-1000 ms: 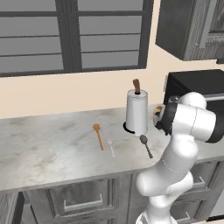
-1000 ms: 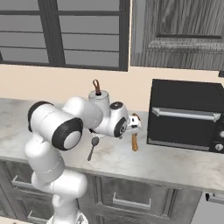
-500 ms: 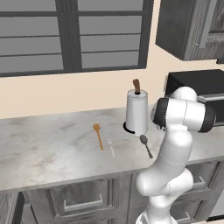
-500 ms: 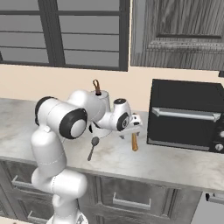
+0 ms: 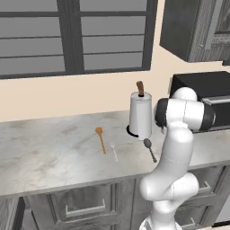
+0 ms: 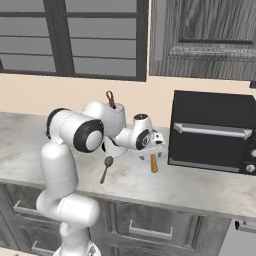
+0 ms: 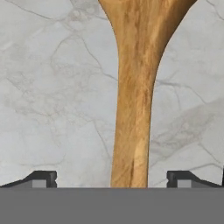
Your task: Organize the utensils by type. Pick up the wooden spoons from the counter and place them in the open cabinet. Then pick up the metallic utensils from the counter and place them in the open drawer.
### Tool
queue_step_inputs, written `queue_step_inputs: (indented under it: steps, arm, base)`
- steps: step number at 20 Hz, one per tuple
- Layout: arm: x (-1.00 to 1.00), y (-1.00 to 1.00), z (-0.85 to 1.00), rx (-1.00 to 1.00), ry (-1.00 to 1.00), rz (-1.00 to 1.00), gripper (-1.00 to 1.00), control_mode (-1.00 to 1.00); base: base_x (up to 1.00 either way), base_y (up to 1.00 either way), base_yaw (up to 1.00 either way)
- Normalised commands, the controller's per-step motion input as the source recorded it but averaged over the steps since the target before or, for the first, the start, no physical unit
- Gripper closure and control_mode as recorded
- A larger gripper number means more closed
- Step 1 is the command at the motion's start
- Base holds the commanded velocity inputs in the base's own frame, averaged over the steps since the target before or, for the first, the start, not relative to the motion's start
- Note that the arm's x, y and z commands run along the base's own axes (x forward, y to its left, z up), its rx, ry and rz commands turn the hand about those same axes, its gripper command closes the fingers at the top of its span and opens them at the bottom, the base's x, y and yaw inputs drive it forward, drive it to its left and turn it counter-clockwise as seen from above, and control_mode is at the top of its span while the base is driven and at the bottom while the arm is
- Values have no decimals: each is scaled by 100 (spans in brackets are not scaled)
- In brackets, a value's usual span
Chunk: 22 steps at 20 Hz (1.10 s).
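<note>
Since a second ago the arm has swung its hand down toward the counter point(image 6: 210, 187) beside the black oven point(image 6: 212, 130), so the gripper point(image 6: 156, 144) now hovers spread wide over a wooden spoon point(image 7: 133, 109) lying flat on the stone, its handle running between the two fingertips point(image 7: 41, 178). A second wooden spoon point(image 5: 101, 139), the silver fork point(image 5: 114, 151) and the dark grey spoon point(image 5: 150, 149) lie further along the counter, near the white canister point(image 5: 140, 116). Trouble, I judge, would come from closing too high — the thin handle could roll or skate on the smooth stone — or from pressing down too far, so the tips jam against the worktop.
</note>
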Motion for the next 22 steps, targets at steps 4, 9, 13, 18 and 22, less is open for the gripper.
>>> queue_step_inputs:
  steps: [4, 9, 13, 18, 22]
  arm:
    - [0, -3, -20, 0, 1, 1, -100, -100]
    - [0, 0, -19, 0, 2, 5, 100, -100]
    - [-11, 1, -8, 3, 0, 11, 100, -100]
    - [-21, 0, -3, 14, 1, 15, 100, -100]
    - [-40, 0, 7, 18, 0, 17, 100, -100]
  base:
    - [0, 0, 0]
    - [0, 0, 0]
    - [0, 0, 0]
    - [0, 0, 0]
    - [0, 0, 0]
